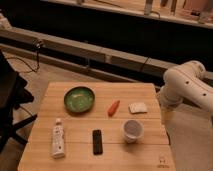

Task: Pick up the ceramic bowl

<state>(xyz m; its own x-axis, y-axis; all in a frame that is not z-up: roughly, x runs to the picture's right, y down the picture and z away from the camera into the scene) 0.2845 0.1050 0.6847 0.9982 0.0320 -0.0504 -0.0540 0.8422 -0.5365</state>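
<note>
- I found the gripper (pixel 165 114) hanging off the right edge of the table (pixel 116 152), jaws spread and holding nothing.
- The bowl (pixel 79 98) sat well to its left, untouched.
- Risk: the carrot (pixel 113 107) and white pad (pixel 137 107) lay between them, so a low sweep could knock them.
- Risk: the glossy, shallow rim might slip from a pinch.

Room in warm, dim light. Wooden table (pixel 147 150) with a pale plank top and a small mark at the near right corner. Plain tan floor (pixel 190 147). Black cable (pixel 24 64) trails across the floor at left, toward a long low ledge (pixel 75 50) running slantwise behind the table. Dark wall panel (pixel 100 25) above the ledge. Pale shelf (pixel 125 7) along the top. Dark furniture (pixel 9 100) at the left edge, kind unclear.
</note>
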